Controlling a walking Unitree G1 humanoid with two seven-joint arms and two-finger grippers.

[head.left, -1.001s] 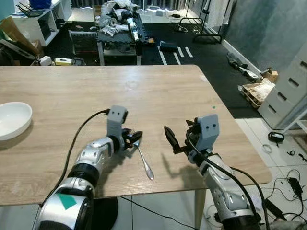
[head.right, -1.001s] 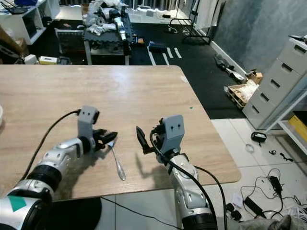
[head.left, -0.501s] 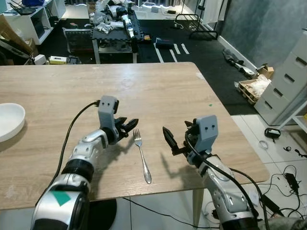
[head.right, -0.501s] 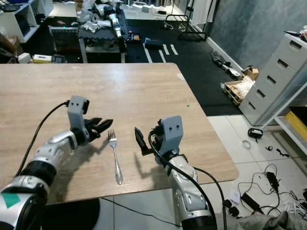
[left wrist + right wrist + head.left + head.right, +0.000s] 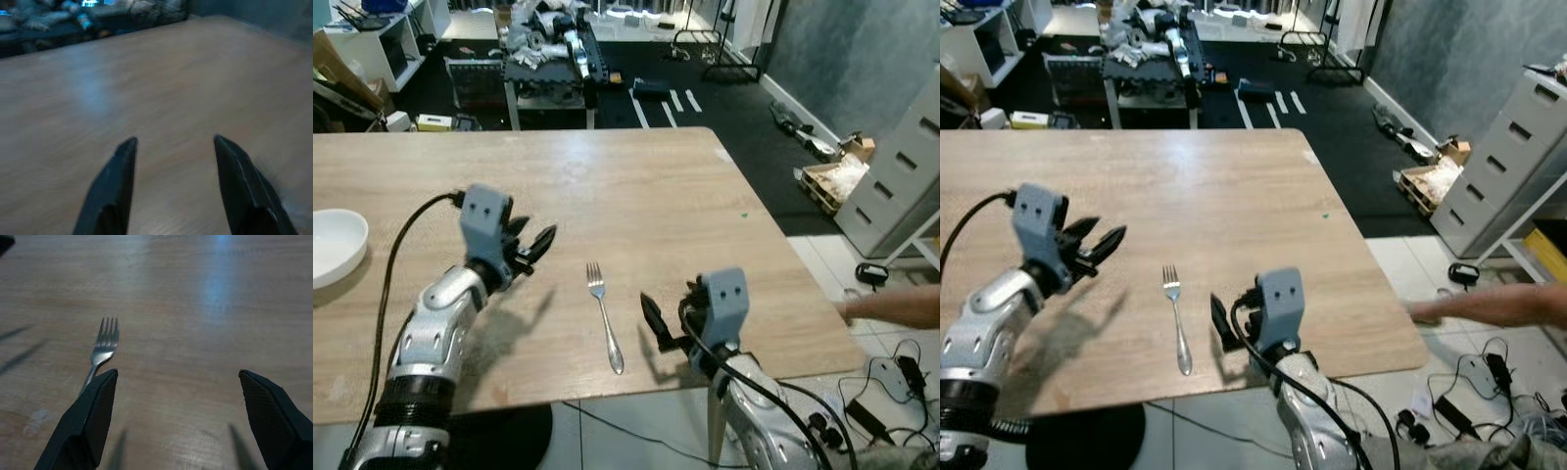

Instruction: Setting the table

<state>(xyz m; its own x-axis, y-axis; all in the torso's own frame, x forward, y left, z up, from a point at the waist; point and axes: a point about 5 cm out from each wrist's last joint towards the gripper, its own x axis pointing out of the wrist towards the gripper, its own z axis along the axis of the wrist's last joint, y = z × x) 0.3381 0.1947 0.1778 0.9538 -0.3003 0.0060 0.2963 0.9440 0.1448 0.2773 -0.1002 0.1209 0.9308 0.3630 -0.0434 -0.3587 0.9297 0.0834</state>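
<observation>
I find the fork (image 5: 604,317) flat on the tabletop (image 5: 636,186), near edge, tines far. My left end effector (image 5: 536,245) and right end effector (image 5: 650,315) flank it, both spread, empty.

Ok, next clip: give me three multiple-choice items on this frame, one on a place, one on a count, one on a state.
1. Where does the fork lie?
A. in the white bowl
B. on the wooden table between the two grippers
C. on the floor

2. How many bowls are on the table?
A. one
B. two
C. three

3. How are the left gripper's jaws?
A. shut on the fork
B. shut, holding nothing
C. open, holding nothing

Answers: 1 B, it lies flat on the table between the left gripper and right gripper. 2 A, a single white bowl at the table's left edge. 3 C, the jaws stand apart over bare wood.
</observation>
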